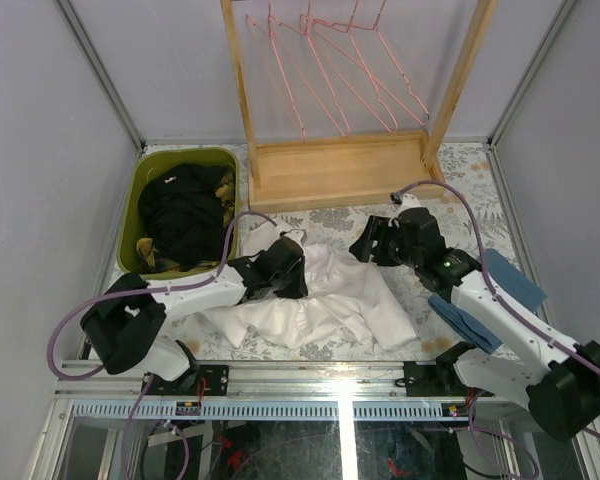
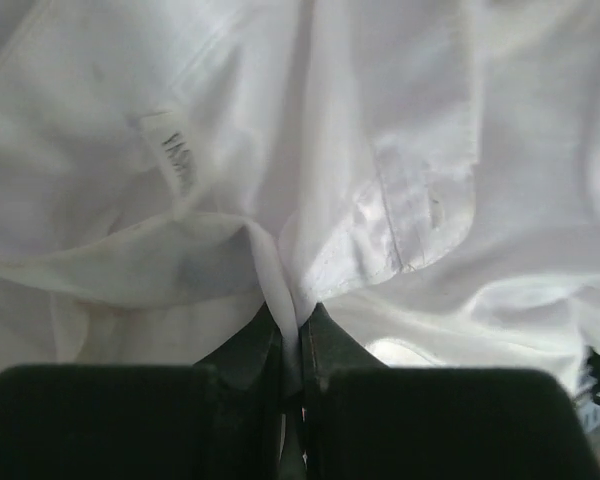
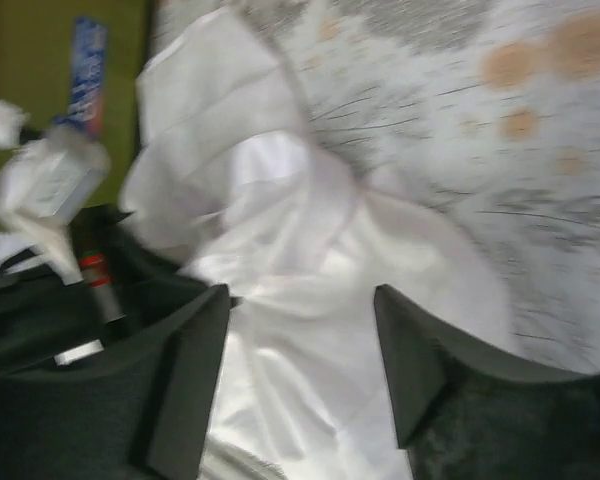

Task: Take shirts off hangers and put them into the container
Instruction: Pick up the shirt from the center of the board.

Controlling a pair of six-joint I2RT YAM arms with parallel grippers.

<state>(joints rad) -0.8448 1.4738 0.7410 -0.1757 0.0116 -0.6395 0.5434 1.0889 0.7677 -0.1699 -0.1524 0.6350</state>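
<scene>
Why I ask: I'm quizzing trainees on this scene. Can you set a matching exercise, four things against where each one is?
Things
1. white shirt
2. black garments
3. hangers
4. blue cloth

Places
A. bare on the wooden rack
B. heaped in the container
C. at the right side of the table
D. spread between the arms, pinched by the left gripper

Pairs: 1-D, 2-B, 3-A, 4-C

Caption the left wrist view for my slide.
Left gripper shut on a fold of the white shirt.
</scene>
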